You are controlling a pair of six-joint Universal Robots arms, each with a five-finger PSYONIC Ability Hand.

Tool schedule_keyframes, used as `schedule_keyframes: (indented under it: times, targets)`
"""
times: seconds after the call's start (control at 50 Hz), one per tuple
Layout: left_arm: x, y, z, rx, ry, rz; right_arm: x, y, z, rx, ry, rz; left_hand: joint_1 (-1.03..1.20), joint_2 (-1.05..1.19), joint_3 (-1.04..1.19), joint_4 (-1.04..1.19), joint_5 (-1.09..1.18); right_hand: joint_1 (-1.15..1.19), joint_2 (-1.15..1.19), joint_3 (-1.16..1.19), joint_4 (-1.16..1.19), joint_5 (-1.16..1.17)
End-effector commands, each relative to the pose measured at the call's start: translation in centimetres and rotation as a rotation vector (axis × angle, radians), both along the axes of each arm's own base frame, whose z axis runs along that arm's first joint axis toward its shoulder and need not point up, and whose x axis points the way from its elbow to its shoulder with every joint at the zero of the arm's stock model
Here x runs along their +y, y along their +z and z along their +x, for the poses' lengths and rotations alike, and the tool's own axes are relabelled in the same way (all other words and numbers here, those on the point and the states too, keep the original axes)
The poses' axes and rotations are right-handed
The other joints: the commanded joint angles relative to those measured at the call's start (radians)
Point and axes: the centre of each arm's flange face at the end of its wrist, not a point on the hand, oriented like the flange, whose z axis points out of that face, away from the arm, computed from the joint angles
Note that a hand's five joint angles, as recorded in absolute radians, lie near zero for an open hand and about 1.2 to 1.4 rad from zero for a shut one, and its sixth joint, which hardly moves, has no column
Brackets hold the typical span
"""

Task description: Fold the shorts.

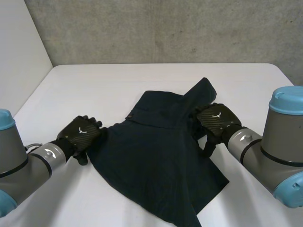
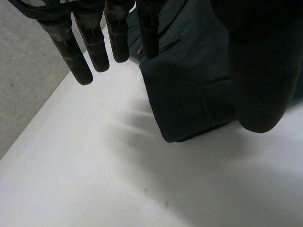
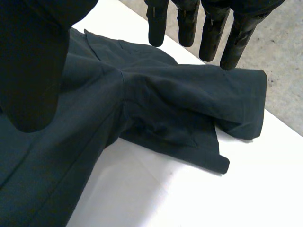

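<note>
shorts (image 1: 151,161) spread dark, crumpled mid tabletop (image 1: 94,85), near hem skewed. left robot hand (image 1: 80,135) set at left corner, fingers (image 2: 68,49) straight, spread over bare tabletop, nothing pinched. right robot hand (image 1: 218,120) at right side, fingers (image 3: 213,33) straight, spread above folded leg (image 3: 222,104), nothing held. risks: corner missed if left closed here; only top layer caught by right, far leg dragged, fold bunched.

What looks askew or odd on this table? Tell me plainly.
The shorts lie crooked on the table, not flat: by the right robot hand one leg is doubled over and creased, its end poking toward the far edge. Nothing looks torn or spilled.
</note>
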Motion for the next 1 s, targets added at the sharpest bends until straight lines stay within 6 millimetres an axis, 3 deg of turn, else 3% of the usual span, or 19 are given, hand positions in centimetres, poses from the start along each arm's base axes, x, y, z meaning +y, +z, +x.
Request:
schedule_keyframes:
  times: [0.02, 0.24, 0.36, 0.48, 0.56, 0.58, 0.62, 0.66, 0.72, 0.78, 0.8, 0.86, 0.88, 0.94, 0.96, 1.0]
  targets:
    - [-0.8, -1.0, -0.2, -0.002, -0.001, 0.022, -0.2, -0.6, -0.6, 0.006, -0.018, 0.008, 0.116, 0.118, 0.119, 0.117, 0.115, -0.026, -0.041, -0.036, -0.057, -0.064]
    - [-2.1, -1.4, -0.7, 0.001, -0.007, -0.008, -0.1, -0.9, -0.8, 0.009, -0.023, 0.015, 0.454, 0.455, 0.457, 0.455, 0.453, -0.026, -0.041, -0.036, -0.057, -0.064]
    - [-3.4, -1.2, -0.8, 0.003, 0.008, -0.059, 0.0, -1.0, -0.8, 0.012, -0.024, 0.019, 1.060, 1.061, 1.063, 1.061, 1.059, -0.026, -0.041, -0.036, -0.057, -0.064]
    - [-6.1, 0.3, 0.4, -0.017, 0.147, -0.157, 0.0, -0.9, -0.8, 0.010, -0.026, 0.013, 1.061, 1.063, 1.064, 1.062, 1.060, -0.026, -0.041, -0.036, -0.057, -0.064]
    - [-9.5, 2.8, 2.9, -0.030, 0.340, -0.283, 0.0, -0.6, -0.8, 0.006, -0.026, 0.005, 1.061, 1.063, 1.064, 1.062, 1.060, -0.026, -0.041, -0.036, -0.057, -0.064]
    - [-11.0, 4.4, 4.4, -0.020, 0.429, -0.352, 0.1, -0.5, -0.7, 0.005, -0.023, 0.003, 1.061, 1.063, 1.064, 1.062, 1.060, -0.026, -0.041, -0.036, -0.057, -0.064]
    - [-11.7, 5.5, 4.9, -0.003, 0.465, -0.390, 0.1, -0.5, -0.7, 0.005, -0.022, 0.003, 1.061, 1.063, 1.064, 1.062, 1.060, -0.026, -0.041, -0.036, -0.057, -0.064]
    - [-12.9, 8.4, 5.3, 0.065, 0.501, -0.466, 0.1, -0.4, -0.7, 0.004, -0.021, 0.002, 1.061, 1.063, 1.064, 1.062, 1.060, -0.026, -0.041, -0.036, -0.057, -0.064]
    - [-13.8, 11.0, 5.3, 0.170, 0.514, -0.516, 0.1, -0.4, -0.7, 0.005, -0.022, 0.002, 1.061, 1.063, 1.064, 1.062, 1.060, -0.026, -0.041, -0.036, -0.057, -0.064]
    - [-14.5, 14.2, 4.6, 0.320, 0.503, -0.560, 0.0, -0.4, -0.7, 0.003, -0.023, 0.001, 1.061, 1.063, 1.064, 1.062, 1.060, -0.026, -0.041, -0.036, -0.057, -0.064]
    - [-14.4, 15.5, 3.7, 0.384, 0.479, -0.573, 0.1, -0.4, -0.7, 0.002, -0.022, 0.000, 1.061, 1.063, 1.064, 1.062, 1.060, -0.026, -0.041, -0.036, -0.057, -0.064]
    - [-13.5, 16.9, 1.1, 0.467, 0.414, -0.569, 0.1, -0.3, -0.7, 0.002, -0.023, -0.002, 1.061, 1.063, 1.064, 1.062, 1.060, -0.026, -0.041, -0.036, -0.057, -0.064]
    - [-12.6, 17.4, -0.9, 0.512, 0.363, -0.556, 0.0, -0.2, -0.7, -0.001, -0.026, -0.007, 1.061, 1.063, 1.064, 1.062, 1.060, -0.026, -0.041, -0.036, -0.057, -0.064]
    - [-10.9, 17.6, -4.0, 0.554, 0.270, -0.524, -0.2, 0.3, -0.8, -0.021, -0.042, -0.025, 1.061, 1.063, 1.064, 1.062, 1.060, -0.026, -0.041, -0.036, -0.057, -0.064]
    - [-9.4, 17.3, -6.3, 0.571, 0.196, -0.495, -0.2, 0.4, -0.8, -0.029, -0.051, -0.026, 1.061, 1.063, 1.064, 1.062, 1.060, -0.026, -0.041, -0.036, -0.057, -0.064]
    - [-7.8, 16.5, -8.7, 0.576, 0.108, -0.453, -0.3, 0.6, -0.9, -0.048, -0.076, -0.028, 1.061, 1.063, 1.064, 1.062, 1.060, -0.026, -0.041, -0.036, -0.057, -0.064]
